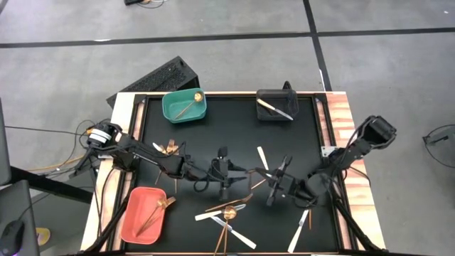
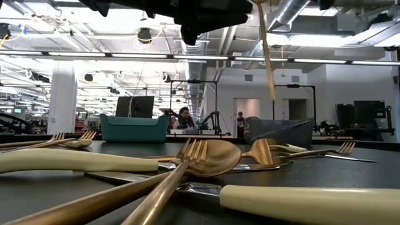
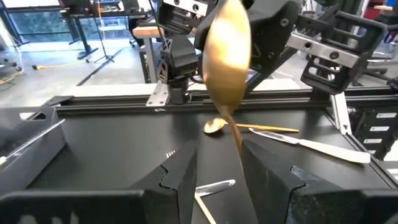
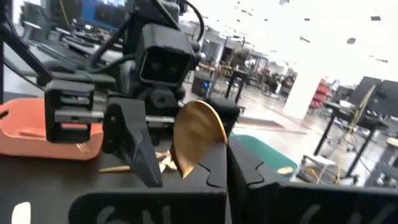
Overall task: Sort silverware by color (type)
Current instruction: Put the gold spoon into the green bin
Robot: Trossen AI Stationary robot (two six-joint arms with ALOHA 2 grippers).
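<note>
A gold spoon stands upright in the air over the middle of the black mat, bowl up. My right gripper, level from the right, is shut on it. My left gripper faces it from the left, open. Its fingers stand on either side of the handle; whether the handle touches one finger I cannot tell. More silverware lies on the mat: a crossed pile of gold pieces and white-handled knives near the front, gold forks at left, and single knives. My right gripper is shut on the spoon's bowl, which rises past the fingertips; the fingers themselves hide the exact place. They come level from the table's right, across the spoon. The handle hangs straight down, its end clear of the table.
Far on the mat stand a teal bin with a gold spoon in it and a black bin holding a white knife. A salmon bin with gold forks sits near left. A black slotted box lies beyond the far left corner.
</note>
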